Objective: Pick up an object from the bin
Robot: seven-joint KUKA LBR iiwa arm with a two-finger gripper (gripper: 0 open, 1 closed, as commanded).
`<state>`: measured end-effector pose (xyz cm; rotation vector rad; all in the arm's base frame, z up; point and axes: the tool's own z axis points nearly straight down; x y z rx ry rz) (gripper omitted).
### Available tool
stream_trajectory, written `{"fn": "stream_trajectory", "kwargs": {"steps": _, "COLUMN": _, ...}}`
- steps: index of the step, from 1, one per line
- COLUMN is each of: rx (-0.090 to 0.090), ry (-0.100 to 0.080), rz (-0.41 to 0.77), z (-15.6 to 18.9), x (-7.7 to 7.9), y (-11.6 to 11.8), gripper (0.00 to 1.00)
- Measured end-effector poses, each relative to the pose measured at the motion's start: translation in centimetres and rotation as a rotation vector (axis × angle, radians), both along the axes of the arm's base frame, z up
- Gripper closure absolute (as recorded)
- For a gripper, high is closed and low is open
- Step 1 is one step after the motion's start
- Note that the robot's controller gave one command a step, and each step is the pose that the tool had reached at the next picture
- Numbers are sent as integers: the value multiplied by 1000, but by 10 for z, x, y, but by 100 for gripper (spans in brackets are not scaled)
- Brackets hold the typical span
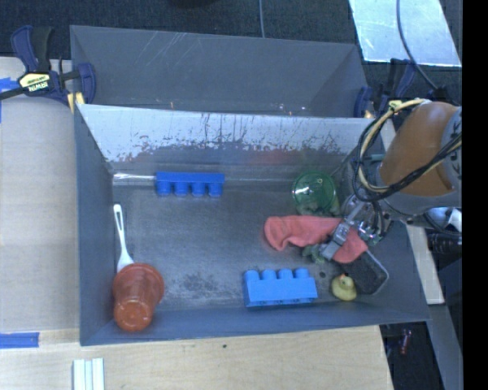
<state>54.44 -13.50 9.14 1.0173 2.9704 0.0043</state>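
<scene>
Unable to tell jaws apart from together: set low at the right end of a crumpled pink cloth (pixel 297 231), tips lost against its folds. Cannot confirm cloth between them, so not recorded as held. Located cloth right of centre on the bin (pixel 228 136) floor, near the right wall, spread leftward from the jaws.

Risks, as judged from here:
- Could catch one loose fold only, letting the cloth slip free on lifting.
- Could drag neighbours along, given limp fabric lying close to them.
- Could pinch the black block (pixel 368 273) just beside the jaws at front right, or nudge the small yellow piece (pixel 343 288) touching it.

Noted around:
- green see-through ball (pixel 315 191) just behind the cloth, near the arm (pixel 419 149)
- blue studded brick (pixel 281 286) in front, close to the cloth's lower edge
- small dark item (pixel 311 255) partly under the cloth, kind not made out

Well apart, no obstruction: second blue brick (pixel 189 184) at the back wall, white spoon (pixel 120 236) and orange cup (pixel 137 296) on its side at the left.
</scene>
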Motion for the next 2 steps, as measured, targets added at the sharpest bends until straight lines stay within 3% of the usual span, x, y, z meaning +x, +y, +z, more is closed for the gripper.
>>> {"fn": "stream_trajectory", "kwargs": {"steps": 1, "rx": -4, "ry": -9, "rz": 197, "z": -3, "x": -15, "y": -12, "gripper": 0}}
{"fn": "stream_trajectory", "kwargs": {"steps": 2, "rx": 0, "ry": -11, "rz": 155, "z": -15, "x": -30, "y": -12, "gripper": 100}}
